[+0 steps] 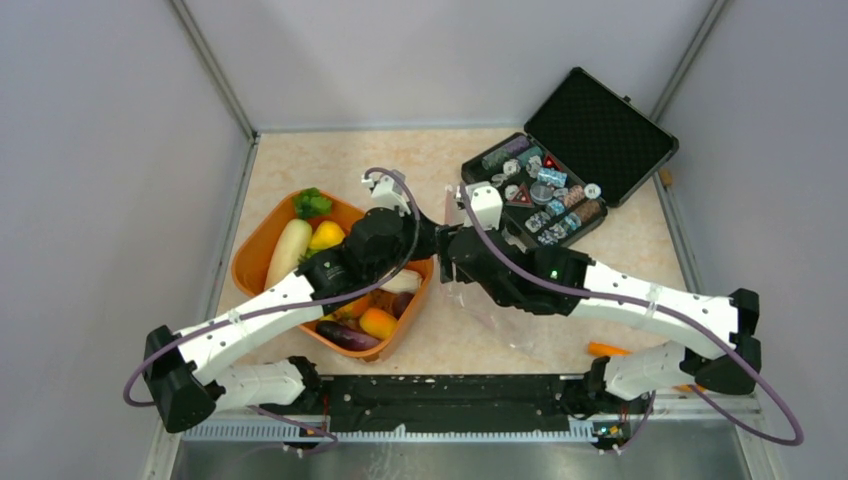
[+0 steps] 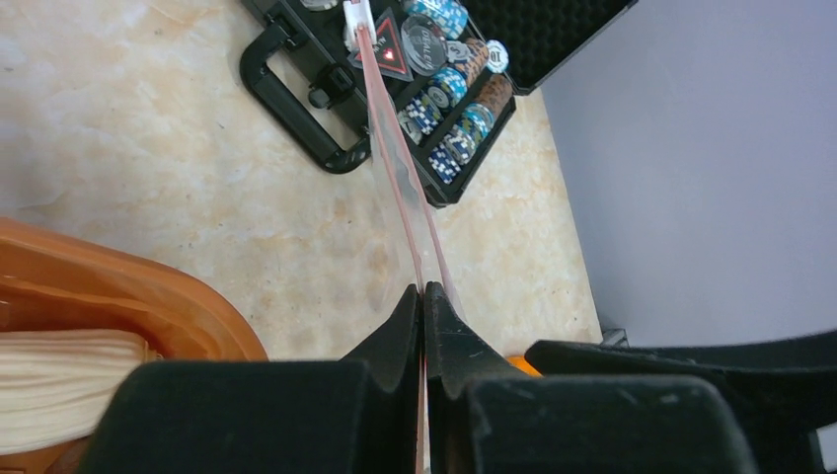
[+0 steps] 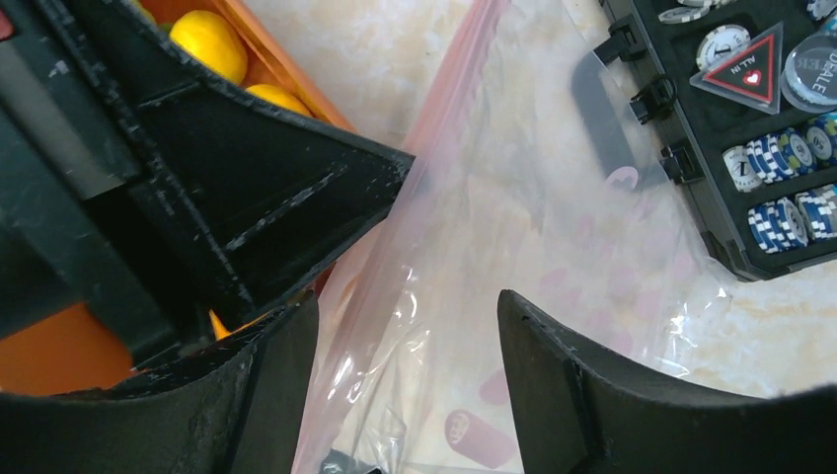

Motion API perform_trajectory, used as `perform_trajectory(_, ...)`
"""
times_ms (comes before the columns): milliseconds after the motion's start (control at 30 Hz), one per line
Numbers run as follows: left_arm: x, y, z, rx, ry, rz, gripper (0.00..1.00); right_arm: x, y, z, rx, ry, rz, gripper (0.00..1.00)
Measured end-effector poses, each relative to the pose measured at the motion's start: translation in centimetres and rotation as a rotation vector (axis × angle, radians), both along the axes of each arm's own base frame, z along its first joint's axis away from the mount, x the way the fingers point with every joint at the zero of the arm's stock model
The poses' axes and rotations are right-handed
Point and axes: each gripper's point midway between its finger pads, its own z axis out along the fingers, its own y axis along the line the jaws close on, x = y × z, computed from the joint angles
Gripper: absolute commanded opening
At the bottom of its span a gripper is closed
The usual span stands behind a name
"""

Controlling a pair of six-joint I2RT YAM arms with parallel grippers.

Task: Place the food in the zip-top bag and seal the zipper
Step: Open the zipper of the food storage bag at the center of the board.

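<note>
The food lies in an orange tub (image 1: 262, 262): a white stalk (image 1: 288, 250), a yellow piece (image 1: 326, 236) and a purple eggplant (image 1: 345, 336). The clear zip-top bag (image 1: 505, 320) hangs crinkled between the tub and the black case. My left gripper (image 2: 423, 288) is shut on the bag's pinkish zipper (image 2: 390, 148), which runs taut away toward the case. My right gripper (image 3: 405, 306) stands open right beside it, its fingers either side of the bag (image 3: 513, 197) wall. Yellow lemons (image 3: 207, 39) show in the tub behind the left gripper's finger.
An open black case (image 1: 600, 130) of poker chips (image 1: 545, 195) stands at the back right, close to the bag's far end. A small orange piece (image 1: 608, 349) lies on the table by the right arm's base. Grey walls close in on both sides.
</note>
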Motion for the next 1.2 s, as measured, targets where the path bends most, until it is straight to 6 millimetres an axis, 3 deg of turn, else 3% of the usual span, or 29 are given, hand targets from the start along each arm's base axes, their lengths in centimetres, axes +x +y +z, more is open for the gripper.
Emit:
perform_trajectory(200,0.1,0.6,-0.4,0.016,0.012,0.027,0.00,0.0,0.5,-0.2,-0.052,-0.030,-0.039,0.59)
perform_trajectory(400,-0.1,0.8,0.3,-0.009,0.009,0.033,0.00,0.3,0.4,-0.4,-0.050,-0.039,-0.075,0.37)
perform_trajectory(500,-0.2,0.9,0.6,-0.016,0.007,0.034,0.00,0.4,0.3,-0.4,-0.046,-0.044,-0.082,0.34)
perform_trajectory(667,-0.4,1.0,0.8,-0.017,0.001,0.030,0.00,0.2,-0.7,-0.7,-0.041,-0.050,-0.087,0.21)
perform_trajectory(933,-1.7,-0.1,1.2,-0.006,-0.030,-0.041,0.00,0.9,-2.1,0.7,0.014,-0.065,-0.103,0.25)
perform_trajectory(1200,-3.8,-1.7,0.9,0.041,-0.067,-0.129,0.00,2.0,-2.7,0.6,0.004,-0.054,-0.113,0.25)
